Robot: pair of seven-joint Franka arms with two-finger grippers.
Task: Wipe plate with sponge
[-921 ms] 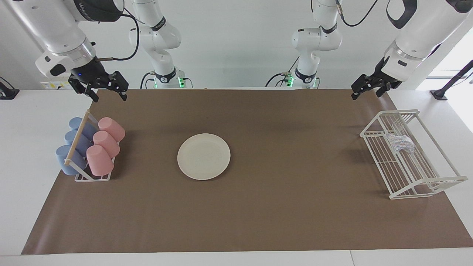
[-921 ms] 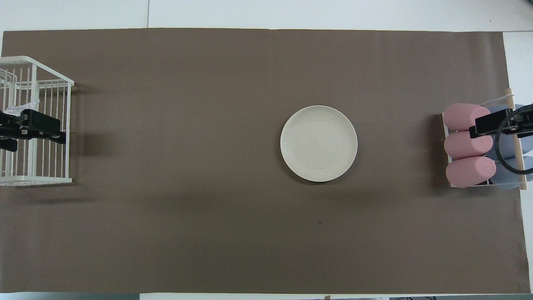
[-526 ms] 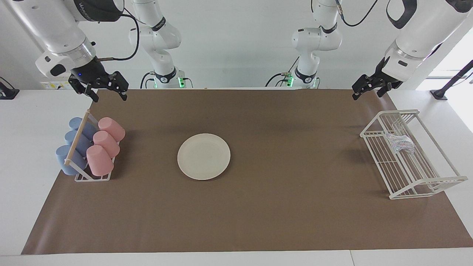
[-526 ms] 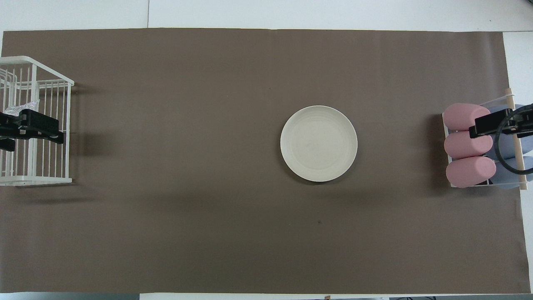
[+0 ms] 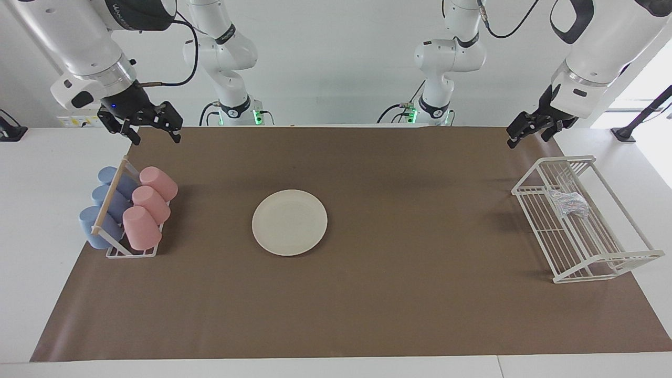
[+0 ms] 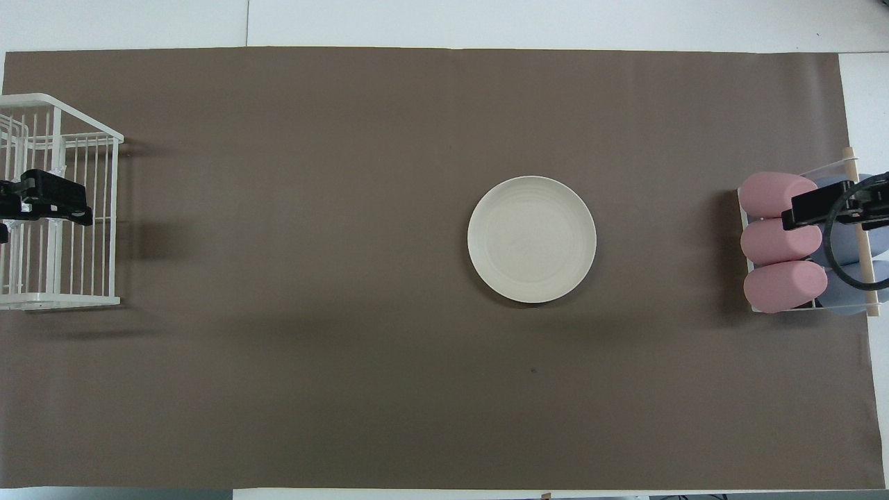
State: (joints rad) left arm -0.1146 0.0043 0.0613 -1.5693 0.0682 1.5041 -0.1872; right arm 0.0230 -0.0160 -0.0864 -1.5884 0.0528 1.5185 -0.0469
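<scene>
The cream-white plate (image 5: 290, 222) (image 6: 532, 239) lies flat on the brown mat near the table's middle, nothing on it. The silvery, crinkled sponge (image 5: 568, 203) rests inside the white wire rack (image 5: 604, 260) (image 6: 62, 300) at the left arm's end of the table. My left gripper (image 5: 529, 135) (image 6: 48, 205) hangs open in the air above the rack, well clear of the sponge, and hides it in the overhead view. My right gripper (image 5: 155, 137) (image 6: 812, 208) waits open and empty, high over the cup holder.
A holder with pink cups (image 5: 149, 205) (image 6: 778, 243) and blue cups (image 5: 102, 210) stands at the right arm's end. The brown mat (image 5: 367, 304) covers most of the table.
My left gripper has drifted a little toward its own end of the table, over the rack, and now covers the sponge in the overhead view. The right arm and the plate have not moved.
</scene>
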